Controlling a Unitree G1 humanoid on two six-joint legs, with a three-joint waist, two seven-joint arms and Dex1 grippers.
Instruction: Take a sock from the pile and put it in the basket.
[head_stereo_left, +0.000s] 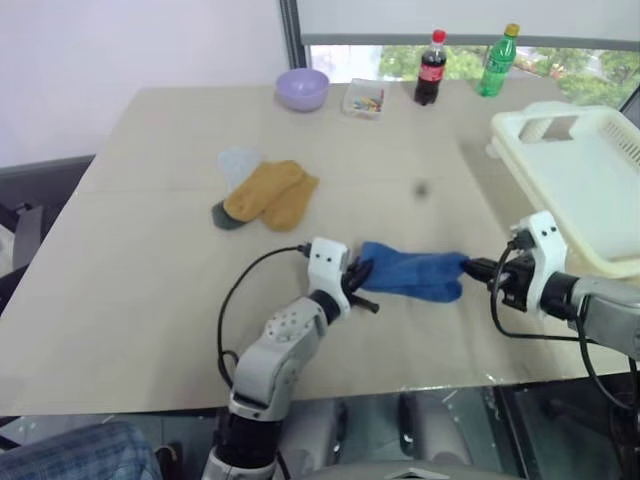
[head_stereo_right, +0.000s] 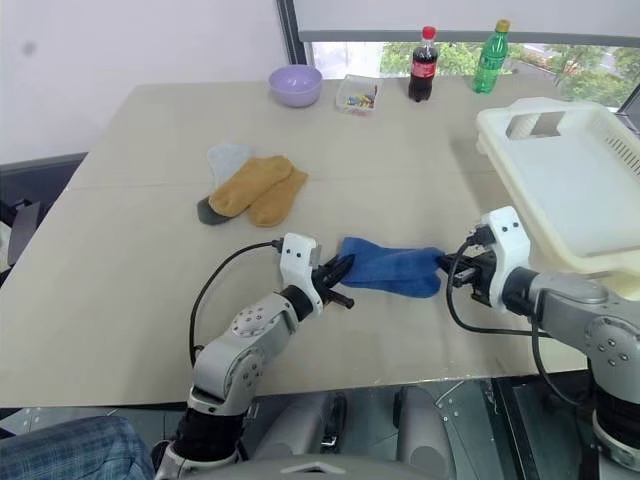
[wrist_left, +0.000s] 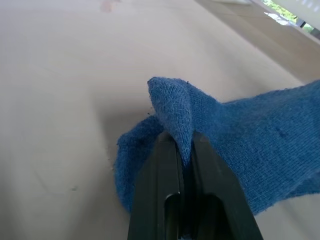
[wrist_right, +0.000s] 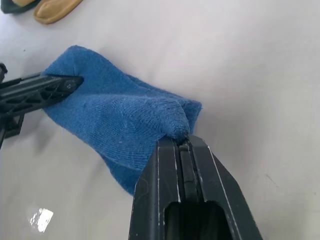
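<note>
We see the sock (head_stereo_left: 412, 273) stretched between our left gripper (head_stereo_left: 362, 284) and right gripper (head_stereo_left: 476, 268) above the table (head_stereo_left: 130, 290). The pile (head_stereo_left: 262, 193) lies behind it (to the left), the basket (head_stereo_left: 580, 180) to the right.

The left gripper (wrist_left: 185, 150) rises from the bottom centre, its two black fingers (wrist_left: 157, 185) pinched on a fold of the sock (wrist_left: 250, 145) — royal-blue fabric spreading to the right edge — over the beige table (wrist_left: 65, 90).

Royal-blue plain sock (head_stereo_left: 412, 273), mustard-yellow socks (head_stereo_left: 270, 193) with a pale light-blue one (head_stereo_left: 238, 161) and a dark grey-green one (head_stereo_left: 222, 215), cream-white basket (head_stereo_left: 585, 180), lilac bowl (head_stereo_left: 302, 88), beige table (head_stereo_left: 130, 260) – black gripper fingers (wrist_left: 165, 200), white wrist housings.
</note>
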